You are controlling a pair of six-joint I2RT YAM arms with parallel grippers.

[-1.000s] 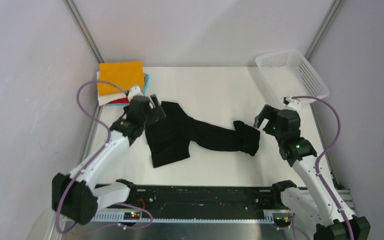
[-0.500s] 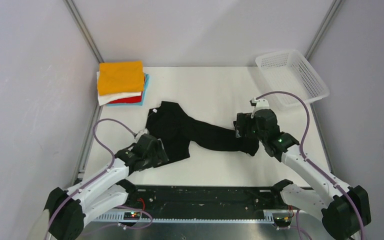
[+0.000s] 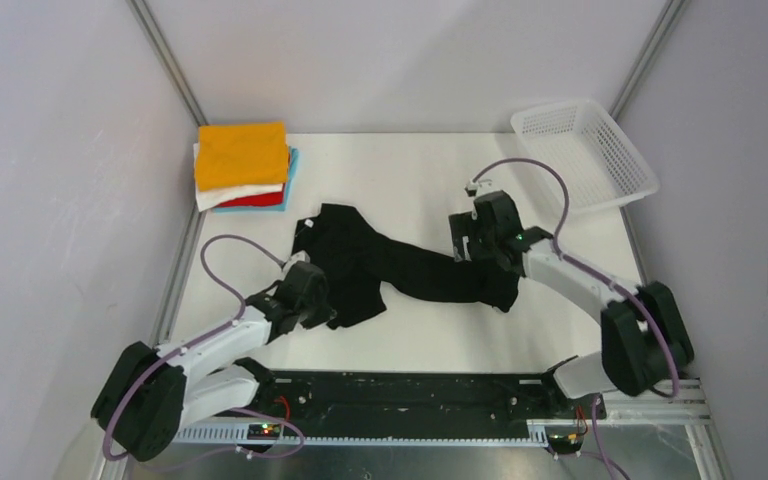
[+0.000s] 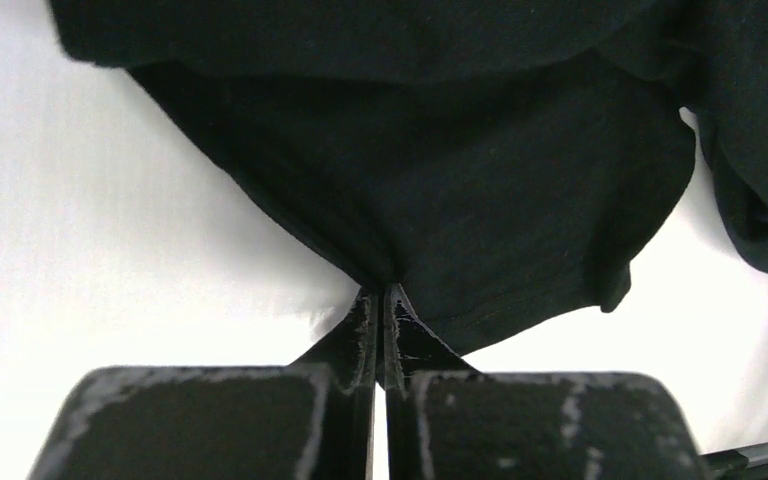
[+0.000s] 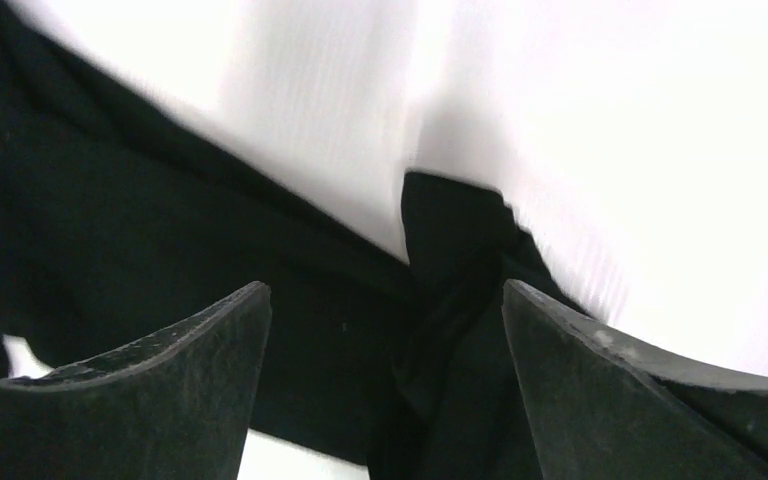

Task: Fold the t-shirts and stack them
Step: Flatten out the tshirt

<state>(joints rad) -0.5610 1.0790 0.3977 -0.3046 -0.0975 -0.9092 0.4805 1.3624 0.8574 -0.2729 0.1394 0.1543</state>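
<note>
A white table [image 3: 410, 170] fills the floor of a small booth with pale grey-lilac walls [image 3: 410, 60]. Two slanting metal posts [image 3: 165, 62] stand at the far corners. At the far right corner a white plastic mesh basket [image 3: 585, 155] sits partly off the table's edge. At the far left corner lies a stack of folded t-shirts [image 3: 245, 170]. An orange t-shirt [image 3: 243, 150] is on top, with white, red and light-blue edges showing beneath it.

The black t-shirt [image 3: 400, 265] lies crumpled across the middle of the table, its far-left corner close to the stack. It is broad and flat at the left and twisted into a narrow band that runs to a bunched end at the right.

The left gripper [image 3: 332, 310] is low at the shirt's near-left hem. In the left wrist view its fingers [image 4: 360, 330] are pressed together, and a pinch of the black cloth [image 4: 480, 180] is caught between the tips.

The right gripper [image 3: 470, 243] hangs over the bunched right end. In the right wrist view its jaws are spread wide, and the fingers [image 5: 190, 370] straddle a raised fold of the shirt [image 5: 450, 250]. Nothing is held between them, and whether the tips touch the cloth cannot be told.
</note>
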